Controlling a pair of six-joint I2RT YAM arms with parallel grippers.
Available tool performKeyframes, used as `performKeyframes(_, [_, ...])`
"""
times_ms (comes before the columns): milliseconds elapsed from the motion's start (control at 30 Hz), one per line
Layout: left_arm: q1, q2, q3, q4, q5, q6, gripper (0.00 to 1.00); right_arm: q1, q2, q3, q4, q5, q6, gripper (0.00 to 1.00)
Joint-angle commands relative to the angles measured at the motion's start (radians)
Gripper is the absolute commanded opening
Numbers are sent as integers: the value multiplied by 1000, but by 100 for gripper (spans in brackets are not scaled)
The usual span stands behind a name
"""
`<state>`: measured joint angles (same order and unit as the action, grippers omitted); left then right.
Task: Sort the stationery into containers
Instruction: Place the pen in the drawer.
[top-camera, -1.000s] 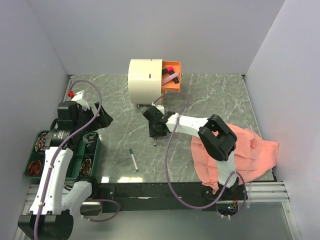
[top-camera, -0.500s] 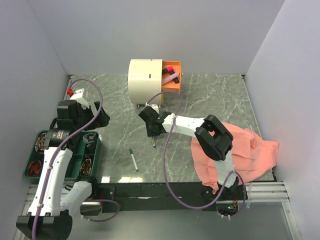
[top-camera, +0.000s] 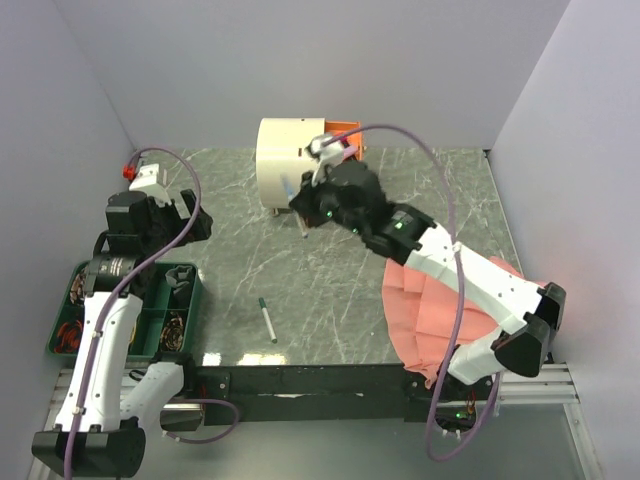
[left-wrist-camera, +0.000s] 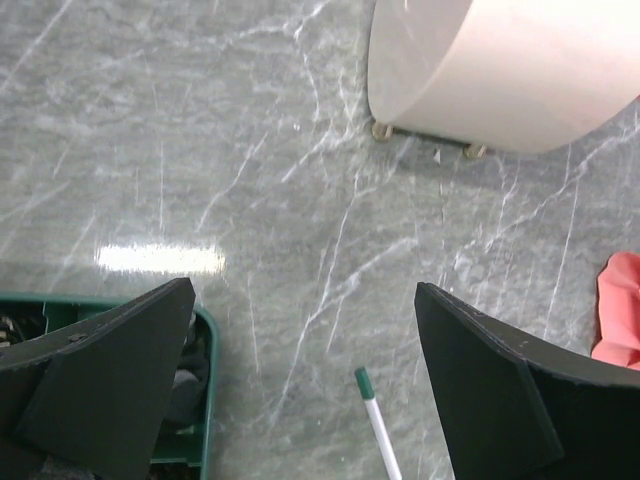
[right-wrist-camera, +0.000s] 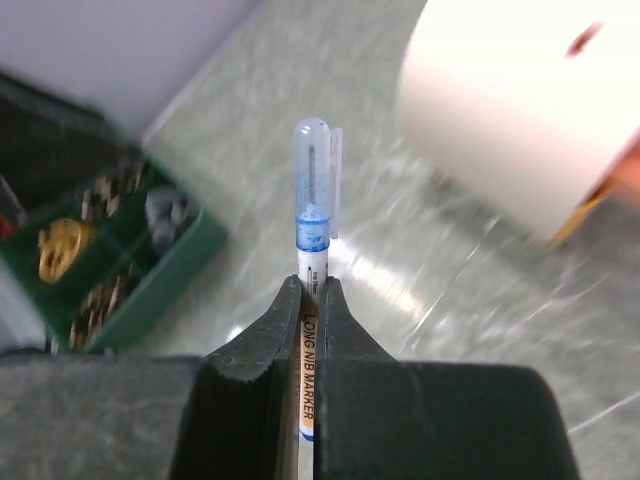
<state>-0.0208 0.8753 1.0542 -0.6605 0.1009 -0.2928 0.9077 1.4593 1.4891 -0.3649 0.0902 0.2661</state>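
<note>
At the far left I see a green compartment tray at the near edge of the table, with small bits in its cells that I cannot make out. My left gripper hangs above the marble table, just beyond the tray's far right corner. Its jaws are spread as wide as they go and nothing is between them. Through its wrist camera I look at a slant across the marble between the two black fingers.

Next to the right, a green-capped pen lies flat on the table near the front edge, apart from the tray and from both arms. Its cap end points toward the back wall.

Further right, at the back, stands the cream drum cabinet on its short feet. My right gripper is up in the air just in front of the cabinet's right half. Its jaws are clamped tight on a white marker with a blue band and a clear cap. They pinch the barrel about midway and the capped end sticks out past the fingertips.

The orange drawer is pulled out on the cabinet's right side, mostly hidden behind the right arm, so I cannot tell what lies in it.

At the far right, a salmon-pink cloth lies bunched under the right arm.
</note>
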Motion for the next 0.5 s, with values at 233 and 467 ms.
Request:
performKeyframes(233, [74, 122, 136, 125, 32, -31, 99, -352, 196, 295, 17, 0, 5, 0])
performKeyframes(467, [217, 139, 104, 151, 137, -100, 99, -490, 335, 387, 7, -75, 59, 0])
